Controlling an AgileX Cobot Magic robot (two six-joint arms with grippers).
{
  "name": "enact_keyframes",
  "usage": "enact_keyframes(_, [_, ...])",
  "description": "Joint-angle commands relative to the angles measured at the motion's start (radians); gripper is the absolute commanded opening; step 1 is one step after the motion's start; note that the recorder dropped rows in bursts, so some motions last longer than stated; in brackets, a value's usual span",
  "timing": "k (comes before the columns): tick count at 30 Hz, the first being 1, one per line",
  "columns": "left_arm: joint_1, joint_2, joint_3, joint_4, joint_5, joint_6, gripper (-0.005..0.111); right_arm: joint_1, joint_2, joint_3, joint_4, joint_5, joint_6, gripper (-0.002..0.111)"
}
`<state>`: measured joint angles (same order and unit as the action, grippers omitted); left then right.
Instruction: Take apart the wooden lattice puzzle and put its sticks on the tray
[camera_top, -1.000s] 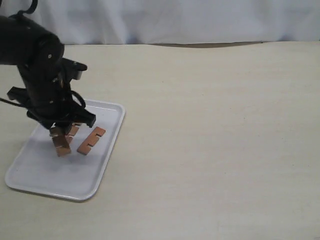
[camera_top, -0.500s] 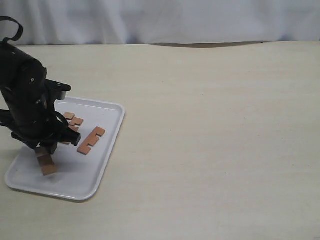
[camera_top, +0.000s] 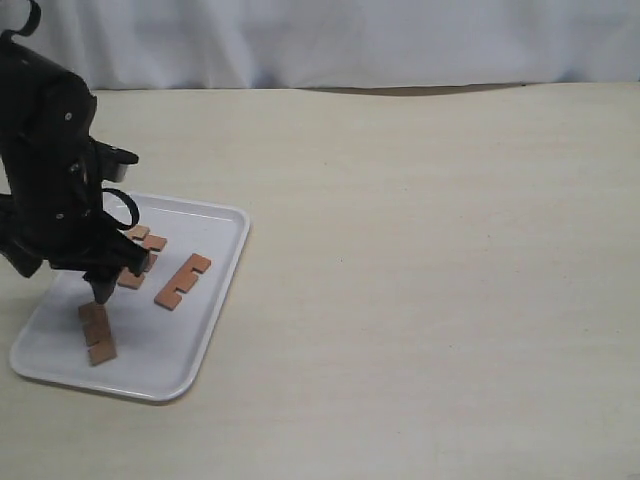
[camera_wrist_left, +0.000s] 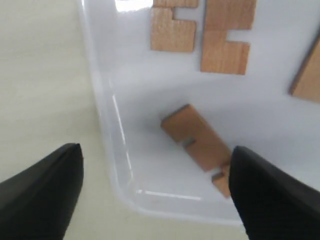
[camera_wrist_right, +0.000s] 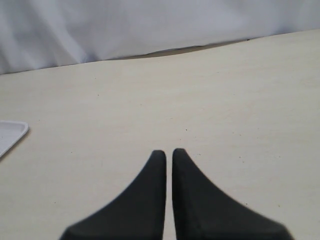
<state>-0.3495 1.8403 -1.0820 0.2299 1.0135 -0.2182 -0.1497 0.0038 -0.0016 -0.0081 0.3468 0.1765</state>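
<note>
No assembled lattice puzzle shows; its sticks lie apart on the white tray (camera_top: 214, 325). One stick (camera_top: 97, 333) (camera_wrist_left: 196, 141) lies flat near the tray's front left corner, just below my left gripper (camera_top: 100, 290) (camera_wrist_left: 155, 152). That gripper hangs open over it, jaws wide apart and empty. A second stick (camera_top: 182, 281) lies toward the tray's right side. Two more sticks (camera_top: 152, 242) (camera_wrist_left: 225, 42) sit behind, partly hidden by the arm. My right gripper (camera_wrist_right: 165, 152) is shut on nothing above bare table, outside the exterior view.
The tray sits at the table's front left, and its rim (camera_wrist_left: 117, 165) runs close under the left gripper. A tray corner (camera_wrist_right: 10, 132) shows in the right wrist view. A white cloth (camera_top: 350, 40) hangs behind the beige table (camera_top: 430, 280).
My left gripper carried a stick toward the tray's front left corner, let it go and rose a little. The stick now lies flat. The other sticks stayed put.
</note>
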Motion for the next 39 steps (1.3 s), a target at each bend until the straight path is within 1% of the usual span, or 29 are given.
enact_keyframes(1, [0.002, -0.042, -0.030, -0.015, 0.160, 0.102, 0.073, -0.002, -0.004, 0.002, 0.000, -0.004, 0.003, 0.004])
enact_keyframes(2, [0.002, -0.057, -0.028, -0.015, 0.184, 0.116, 0.068, -0.002, -0.004, 0.002, 0.000, -0.004, 0.003, 0.004])
enact_keyframes(4, [0.002, -0.091, -0.028, -0.006, 0.208, 0.120, 0.053, -0.002, -0.004, 0.002, 0.000, -0.004, 0.003, 0.004])
enact_keyframes(8, [0.005, -0.195, -0.025, -0.006, 0.208, 0.128, 0.007, -0.002, -0.004, 0.002, 0.000, -0.004, 0.003, 0.004])
enact_keyframes(9, [0.009, -0.228, -0.026, -0.011, 0.199, 0.128, 0.000, -0.002, -0.004, 0.002, 0.000, -0.004, 0.003, 0.004])
enact_keyframes(12, [0.049, -0.327, -0.026, -0.094, 0.184, 0.189, 0.000, -0.002, -0.004, 0.002, 0.000, -0.004, 0.003, 0.004])
enact_keyframes(14, [0.096, -0.405, -0.024, -0.193, 0.159, 0.264, 0.000, -0.002, -0.004, 0.002, 0.000, -0.004, 0.003, 0.004])
enact_keyframes(16, [0.153, -0.494, -0.013, -0.266, 0.118, 0.302, 0.000, -0.002, -0.004, 0.002, 0.000, -0.004, 0.003, 0.004])
enact_keyframes(19, [0.220, -0.637, 0.029, -0.276, 0.028, 0.295, 0.000, -0.002, -0.004, 0.002, 0.000, -0.004, 0.003, 0.004])
enact_keyframes(22, [0.258, -0.810, 0.109, -0.269, -0.096, 0.292, 0.000, -0.002, -0.004, 0.002, 0.000, -0.004, 0.003, 0.004])
enact_keyframes(24, [0.258, -0.949, 0.174, -0.267, -0.198, 0.275, 0.000, -0.002, -0.004, 0.002, 0.000, -0.004, 0.003, 0.004])
enact_keyframes(28, [0.253, -1.216, 0.344, -0.267, -0.427, 0.274, 0.000, -0.002, -0.004, 0.002, 0.000, -0.004, 0.003, 0.004])
enact_keyframes(31, [0.254, -1.381, 0.450, -0.280, -0.565, 0.264, 0.000, -0.002, -0.004, 0.002, 0.000, -0.004, 0.003, 0.004])
enact_keyframes(33, [0.254, -1.484, 0.480, -0.322, -0.606, 0.261, 0.000, -0.002, -0.004, 0.002, 0.000, -0.004, 0.003, 0.004])
enact_keyframes(39, [0.254, -1.741, 0.534, -0.324, -0.657, 0.261, 0.000, -0.002, -0.004, 0.002, 0.000, -0.004, 0.003, 0.004])
